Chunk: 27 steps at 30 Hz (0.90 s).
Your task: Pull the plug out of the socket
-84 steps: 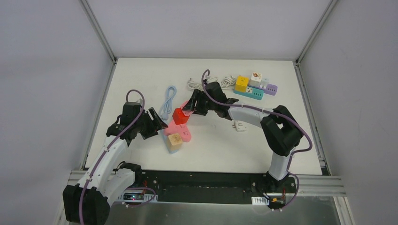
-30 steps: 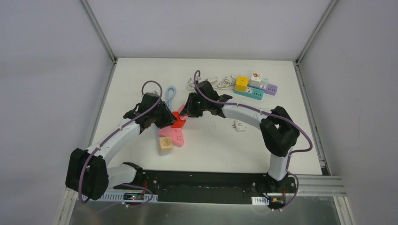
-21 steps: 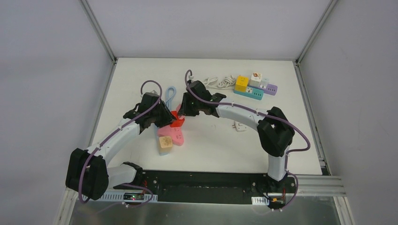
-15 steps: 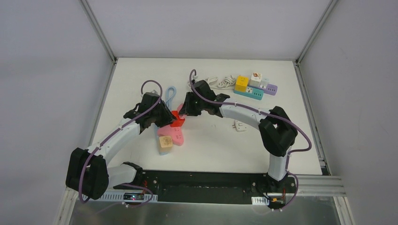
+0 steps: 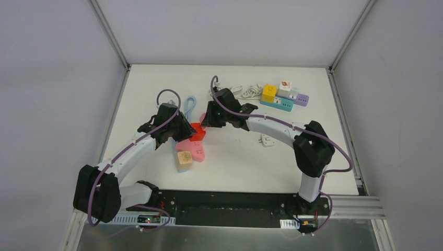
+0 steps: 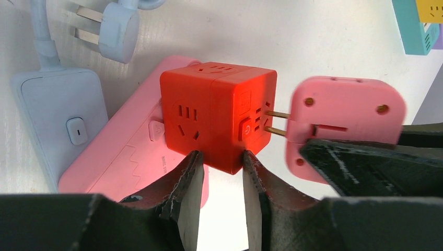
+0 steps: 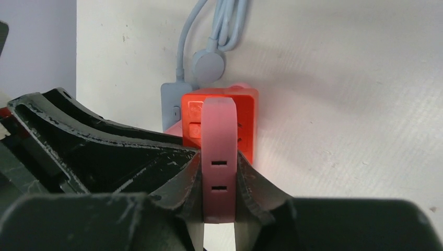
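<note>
A red cube socket sits over the far end of a pink power strip. My left gripper is shut on the cube's lower corner. A flat pink plug stands just right of the cube, with two brass prongs showing in the gap between them. My right gripper is shut on this plug, with the cube behind it. In the top view the two grippers, left and right, meet at the cube.
A tan cube sits on a pale blue strip's near end. This strip and its cable lie beside the pink one. Teal and purple strips with cubes, a white cable and a white plug lie to the right.
My left arm came in from the left and closed on the red cube. The strip shifted a little. Over the last second the right gripper wobbled left and back; prongs show between plug and cube.
</note>
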Available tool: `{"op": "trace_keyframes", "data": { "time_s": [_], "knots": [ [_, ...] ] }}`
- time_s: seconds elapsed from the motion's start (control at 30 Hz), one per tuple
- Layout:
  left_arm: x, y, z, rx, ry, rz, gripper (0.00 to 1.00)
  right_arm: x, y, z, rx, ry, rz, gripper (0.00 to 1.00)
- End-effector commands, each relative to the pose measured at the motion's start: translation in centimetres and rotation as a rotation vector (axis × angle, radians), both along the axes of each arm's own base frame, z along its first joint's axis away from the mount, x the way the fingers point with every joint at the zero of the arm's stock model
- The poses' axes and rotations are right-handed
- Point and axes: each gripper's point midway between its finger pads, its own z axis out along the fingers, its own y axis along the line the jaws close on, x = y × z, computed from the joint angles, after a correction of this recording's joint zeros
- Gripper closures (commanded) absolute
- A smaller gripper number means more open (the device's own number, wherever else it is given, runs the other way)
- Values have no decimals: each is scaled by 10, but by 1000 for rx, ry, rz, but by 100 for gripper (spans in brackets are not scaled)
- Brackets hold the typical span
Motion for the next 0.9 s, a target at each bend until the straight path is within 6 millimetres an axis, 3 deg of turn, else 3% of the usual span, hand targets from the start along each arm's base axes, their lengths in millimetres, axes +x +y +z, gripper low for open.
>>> {"op": "trace_keyframes", "data": {
  "time_s": [0.0,0.13,0.2,0.47,0.63,0.77,0.87],
  "knots": [
    [-48,41,-58,215,226,5,69,12,-29,56,99,-57,-48,100],
    [-37,25,-39,136,161,-33,64,18,-70,56,85,-60,-142,100],
    [-31,17,-23,103,123,-60,59,17,-97,44,64,-34,-199,100],
    [-11,2,60,48,-52,-152,33,-14,-187,6,25,68,-354,100],
    [-19,14,84,73,-114,-123,18,-37,-216,-20,9,138,-413,100],
    [-37,30,86,115,-130,-100,10,-55,-228,-39,15,210,-433,100],
    [-51,44,81,152,-132,-77,1,-65,-234,-48,16,241,-440,95]
  ]
}}
